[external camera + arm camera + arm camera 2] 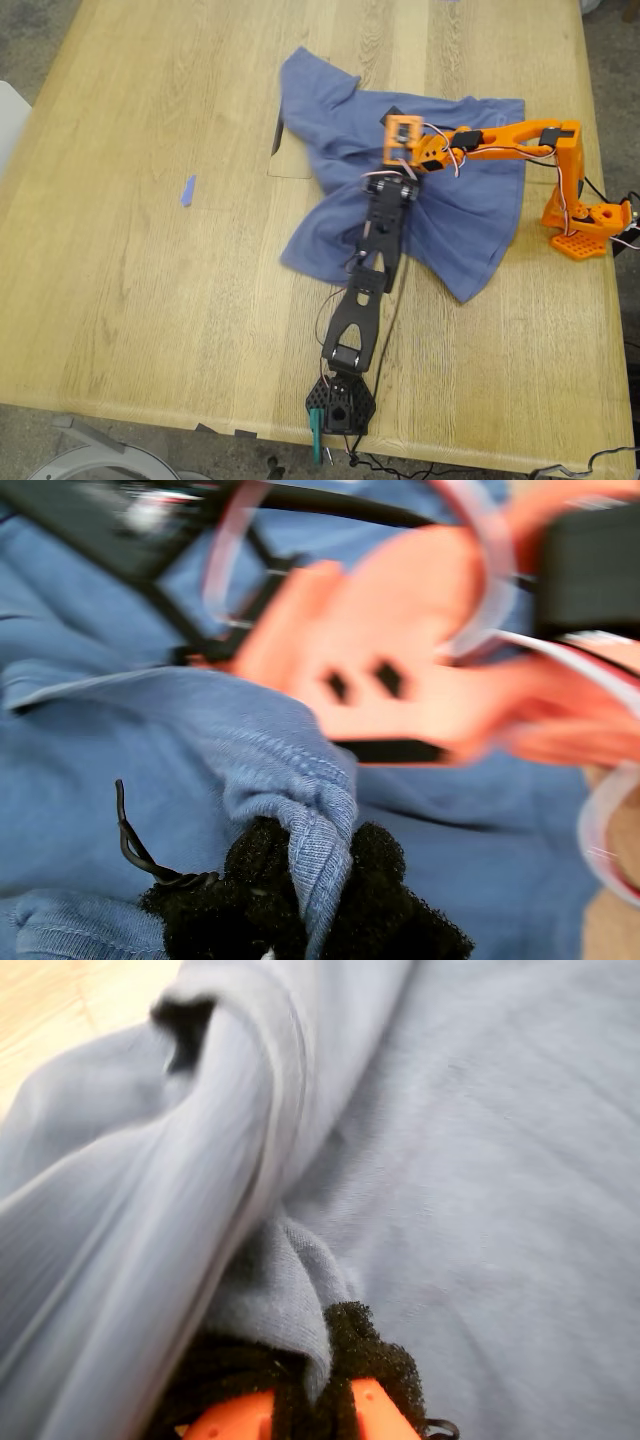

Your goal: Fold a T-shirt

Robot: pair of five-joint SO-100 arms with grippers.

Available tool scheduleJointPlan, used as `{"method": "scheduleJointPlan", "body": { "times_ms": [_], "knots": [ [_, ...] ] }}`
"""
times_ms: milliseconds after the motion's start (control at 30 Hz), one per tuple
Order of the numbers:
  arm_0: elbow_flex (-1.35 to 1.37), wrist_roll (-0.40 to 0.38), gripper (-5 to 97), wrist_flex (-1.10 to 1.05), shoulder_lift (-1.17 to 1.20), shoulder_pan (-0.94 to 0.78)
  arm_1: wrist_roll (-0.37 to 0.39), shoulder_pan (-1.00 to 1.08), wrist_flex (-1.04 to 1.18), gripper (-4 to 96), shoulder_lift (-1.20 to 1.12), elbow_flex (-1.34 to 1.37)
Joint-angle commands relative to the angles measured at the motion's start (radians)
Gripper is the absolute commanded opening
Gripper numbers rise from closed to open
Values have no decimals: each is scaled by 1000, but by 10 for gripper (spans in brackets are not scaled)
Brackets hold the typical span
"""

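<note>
Shows, in the exterior view, the T-shirt (450, 230) crumpled and only partly spread on the surface (150, 300), well apart from the blue tape scrap (187, 190), toward that view's right; long axis roughly from the sleeve end nearest the scrap to the hem corner farthest from it.

Shows my first hand (320, 905), on the black arm, pads together and clamped on a stitched hem fold; my second hand (310, 1400), on the orange arm, likewise clamped on a pinch of cloth.

Places both hands over the middle of the T-shirt, on the side away from the scrap, almost meeting; neither nearer, cloth directly at each.

Suggests, as a judgement, a coming move of drawing the two pinches apart along the long axis to flatten the cloth before folding; some risk of the arms fouling at such close quarters.

Confirms the grips only through the wrist views; gives the whole outline only through the exterior view, with the jaws hidden there beneath the arms; no chest print visible anywhere.
</note>
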Motion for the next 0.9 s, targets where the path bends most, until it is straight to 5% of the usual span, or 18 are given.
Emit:
{"method": "scheduleJointPlan", "body": {
  "times_ms": [0,467,867],
  "knots": [
    [-37,3,0,-58,172,129,0,29,-34,1,92,31],
    [-38,-9,0,-302,-104,407,5,107,-124,1,206,256],
    [-40,-8,0,-385,-347,423,9,121,-160,1,244,341]
  ]
}}
